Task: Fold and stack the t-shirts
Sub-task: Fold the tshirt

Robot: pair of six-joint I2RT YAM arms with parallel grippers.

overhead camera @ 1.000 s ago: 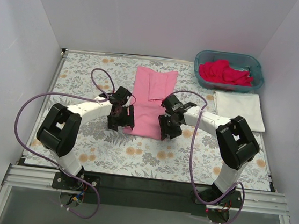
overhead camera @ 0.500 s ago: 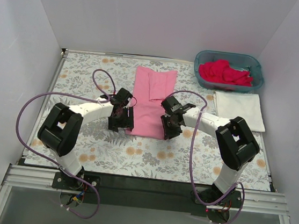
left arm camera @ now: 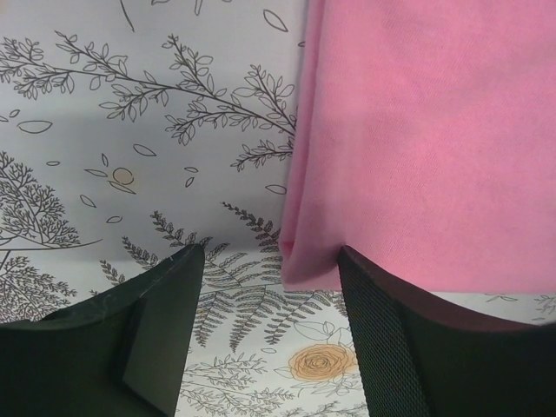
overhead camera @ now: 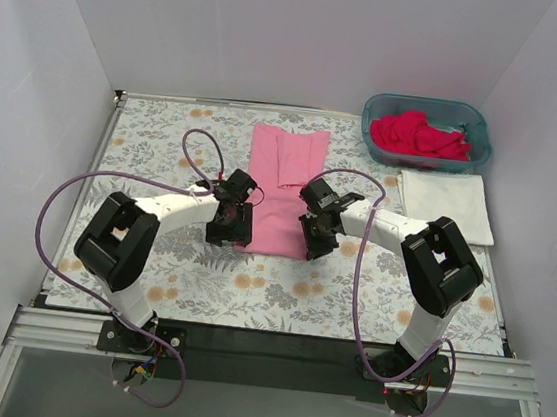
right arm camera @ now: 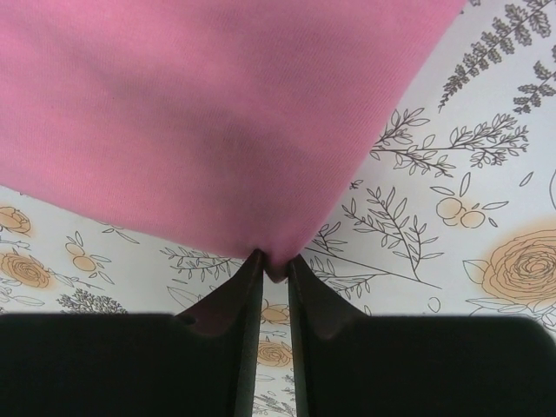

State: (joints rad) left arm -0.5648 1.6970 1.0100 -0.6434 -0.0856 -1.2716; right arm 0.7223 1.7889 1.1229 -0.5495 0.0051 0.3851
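- One light pink cotton t-shirt (overhead camera: 283, 184), folded into a long strip.
- One white cotton t-shirt (overhead camera: 447, 203), folded into a rectangle.
- One heap of deep pink-red t-shirts (overhead camera: 420, 134); how many it holds cannot be told.
- One teal plastic basket (overhead camera: 426, 102).
- One grey-and-orange floral cloth (overhead camera: 155, 144).
- Two white-and-black arms (overhead camera: 116, 240).
- Two black grippers: the left gripper (overhead camera: 227, 235) and the right gripper (overhead camera: 314, 248).

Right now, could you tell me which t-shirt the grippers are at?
The light pink t-shirt, mid-table; the white one lies folded at right, the red ones sit in the basket.
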